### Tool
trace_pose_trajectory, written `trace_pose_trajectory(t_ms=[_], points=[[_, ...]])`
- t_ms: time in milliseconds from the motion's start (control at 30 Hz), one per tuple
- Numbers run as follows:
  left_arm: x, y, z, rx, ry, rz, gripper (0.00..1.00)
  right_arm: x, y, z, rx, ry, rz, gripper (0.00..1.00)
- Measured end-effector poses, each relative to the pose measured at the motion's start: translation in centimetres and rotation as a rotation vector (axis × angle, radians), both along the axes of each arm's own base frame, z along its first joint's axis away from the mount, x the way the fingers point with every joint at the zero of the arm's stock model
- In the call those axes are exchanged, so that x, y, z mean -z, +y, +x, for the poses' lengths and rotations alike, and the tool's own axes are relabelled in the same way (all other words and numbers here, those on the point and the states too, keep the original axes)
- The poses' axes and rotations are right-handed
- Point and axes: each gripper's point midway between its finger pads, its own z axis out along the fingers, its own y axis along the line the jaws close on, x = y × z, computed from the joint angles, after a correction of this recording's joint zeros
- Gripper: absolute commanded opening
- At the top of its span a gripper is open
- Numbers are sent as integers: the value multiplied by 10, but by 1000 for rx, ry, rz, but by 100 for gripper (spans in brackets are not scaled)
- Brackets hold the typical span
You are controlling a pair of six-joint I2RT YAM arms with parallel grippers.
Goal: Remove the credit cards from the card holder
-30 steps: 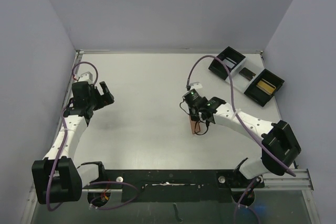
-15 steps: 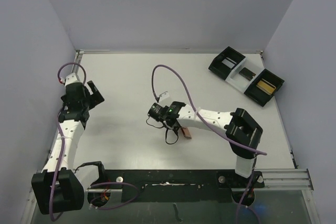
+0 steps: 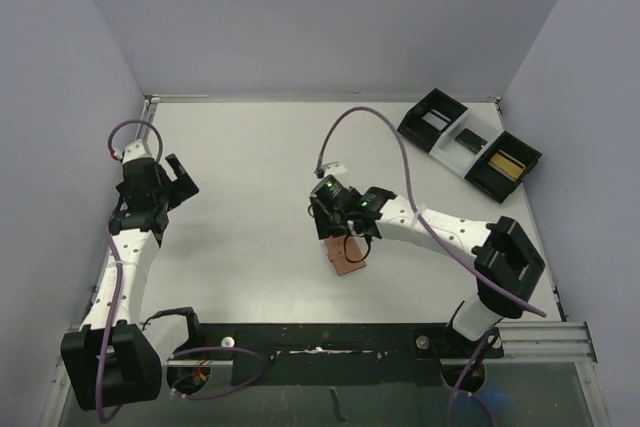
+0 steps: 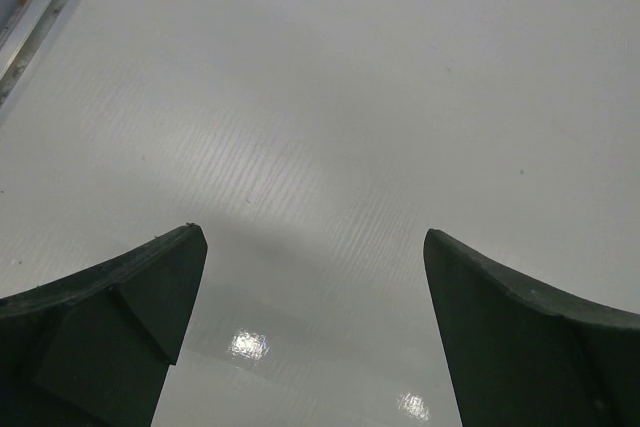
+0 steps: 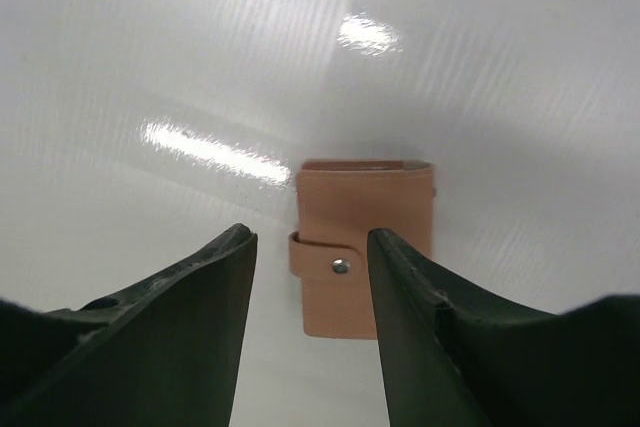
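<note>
Card holder [image 5: 352, 219] set down closed, right fingers [image 5: 175, 342] now parted above

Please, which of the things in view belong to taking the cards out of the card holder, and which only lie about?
Belong to the job:
- card holder, closed
- silver-grey card, black card, gold card, one in each compartment of the tray
- right claw, open, close by the holder

Only lying about:
- left claw, open, holding nothing
</note>
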Motion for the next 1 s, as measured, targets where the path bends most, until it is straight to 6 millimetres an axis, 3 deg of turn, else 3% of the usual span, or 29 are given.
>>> trace_pose_trajectory(t_ms=[100,200,267,433,567,667,767,833,1000], points=[[-1,-10,3,52,-11,-28,92,1,-35,21,128,21,83,50],[-3,-21,6,109,-23,-57,92,25,-70,32,233,87,126,50],[-5,-30,10,165,-38,-80,90,48,-86,24,274,164,134,51],[-1,-72,19,370,-52,-199,82,70,-74,0,242,273,201,50],[10,-135,14,577,-8,-274,75,74,-61,-5,229,299,276,45],[24,-203,-8,769,65,-292,70,74,-52,-5,232,298,349,40],[37,-256,-39,918,134,-295,62,75,-48,-9,244,299,405,36],[45,-281,-57,981,178,-287,59,76,-47,-13,260,303,437,35],[69,-317,-87,1041,272,-231,58,76,-49,-15,293,305,481,33]])
